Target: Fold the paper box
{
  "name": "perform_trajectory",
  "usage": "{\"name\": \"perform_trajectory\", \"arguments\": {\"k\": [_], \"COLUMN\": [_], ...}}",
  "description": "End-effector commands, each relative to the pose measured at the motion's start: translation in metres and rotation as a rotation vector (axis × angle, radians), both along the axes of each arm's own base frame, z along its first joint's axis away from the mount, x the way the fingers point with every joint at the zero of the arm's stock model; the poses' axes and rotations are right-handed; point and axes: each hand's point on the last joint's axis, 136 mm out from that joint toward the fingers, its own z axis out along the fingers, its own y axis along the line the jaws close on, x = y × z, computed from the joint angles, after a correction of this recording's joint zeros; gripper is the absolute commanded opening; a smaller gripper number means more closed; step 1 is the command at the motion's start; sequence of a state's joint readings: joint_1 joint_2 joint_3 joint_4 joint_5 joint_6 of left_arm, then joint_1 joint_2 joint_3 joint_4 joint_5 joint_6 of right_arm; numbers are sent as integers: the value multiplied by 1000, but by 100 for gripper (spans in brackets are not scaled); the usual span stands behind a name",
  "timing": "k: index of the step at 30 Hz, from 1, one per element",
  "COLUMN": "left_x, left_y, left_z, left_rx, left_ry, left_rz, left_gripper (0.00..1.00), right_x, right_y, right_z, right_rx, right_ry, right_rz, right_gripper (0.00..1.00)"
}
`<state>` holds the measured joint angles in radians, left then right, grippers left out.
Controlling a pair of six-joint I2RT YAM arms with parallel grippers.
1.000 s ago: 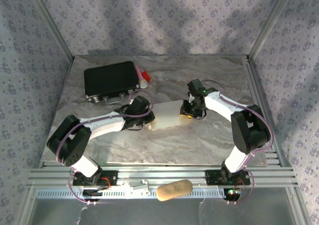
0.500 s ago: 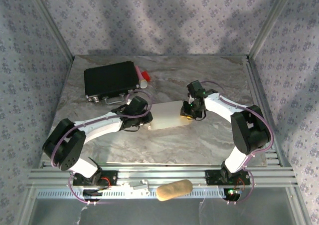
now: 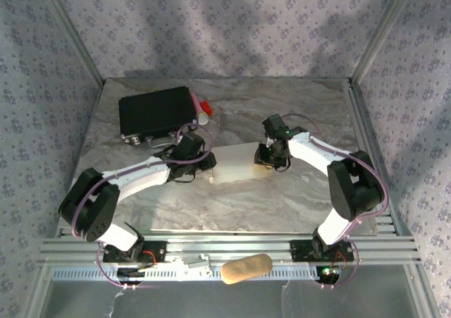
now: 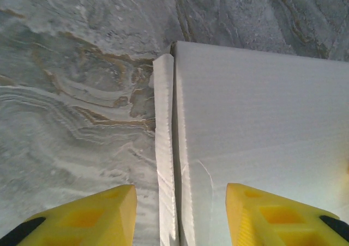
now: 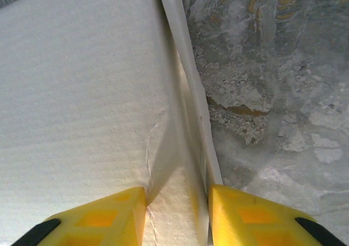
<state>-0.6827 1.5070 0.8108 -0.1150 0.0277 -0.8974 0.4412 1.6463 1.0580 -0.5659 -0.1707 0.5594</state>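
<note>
left gripper (image 4: pixel 180 205): fingers (image 4: pixel 90 216) stood well apart, straddling the left end flap (image 4: pixel 165 148) of the paper box (image 4: pixel 262 120), touching and holding nothing. right gripper (image 5: pixel 177 205): its fingers (image 5: pixel 106 213) sat close either side of the right end flap (image 5: pixel 188 120); couldn't tell if they pinched it or only bracketed it. paper box lay flat mid-table (image 3: pixel 296 202) between both wrists, black case (image 3: pixel 155 113) well apart, far left. Risks, my read: the left end flap stood off the wall with a gap, so it could spring back. Closing off the crease would crumple thin card. A one-sided push would skid the box on the smooth top.
</note>
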Motion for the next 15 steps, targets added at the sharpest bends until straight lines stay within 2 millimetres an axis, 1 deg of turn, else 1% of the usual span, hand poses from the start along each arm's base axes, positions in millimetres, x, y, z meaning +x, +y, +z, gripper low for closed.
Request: {"name": "perform_trajectory", "arguments": {"k": [1, 4, 8, 11, 15], "left_x": [9, 9, 8, 8, 8], "left_y": [-22, -23, -21, -21, -21], "left_z": [9, 0, -9, -12, -16], "left_rx": [-54, -33, -23, -27, -28], "left_ry": [-28, -12, -6, -6, -2], "left_rz": [-57, -59, -51, -47, -49], "left_gripper": [45, 43, 41, 38, 35], "right_x": [-5, -3, -3, -1, -2], "right_y": [-12, -17, -16, -8, -11], "right_z": [14, 16, 8, -3, -19], "right_rx": [-40, -23, 23, 63, 53], "right_ry": [-23, -27, -10, 11, 36], "right_rz": [11, 13, 52, 75, 63], "right_gripper": [43, 49, 54, 53, 50]}}
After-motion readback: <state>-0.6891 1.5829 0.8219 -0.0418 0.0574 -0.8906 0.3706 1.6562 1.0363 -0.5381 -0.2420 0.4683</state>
